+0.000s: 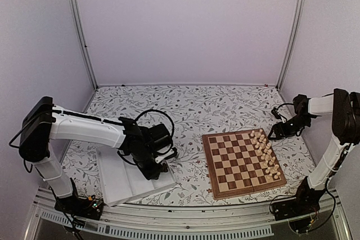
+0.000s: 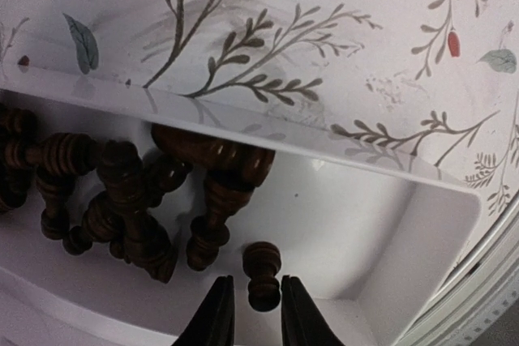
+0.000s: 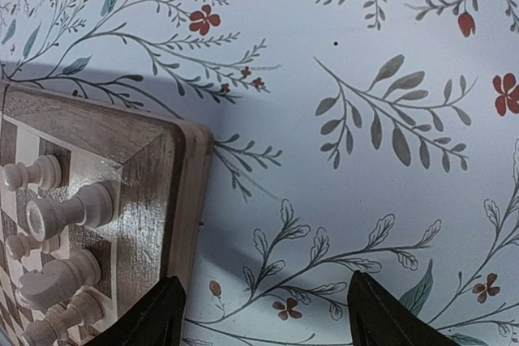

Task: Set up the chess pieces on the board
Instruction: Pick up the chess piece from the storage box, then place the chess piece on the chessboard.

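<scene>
At lower centre, a small dark brown wooden pawn (image 2: 262, 269) is straddled lengthwise by the narrowly parted, unclosed left tool (image 2: 257, 299).

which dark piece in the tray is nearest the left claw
The lone pawn, sitting between the left claw's fingers. The other dark pieces lie heaped together farther along the tray.

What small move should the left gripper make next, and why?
Probably close the left gripper on the small dark brown wooden pawn: its jaws flank it inside the white plastic tray, with a slim gap showing, not yet gripped.
</scene>
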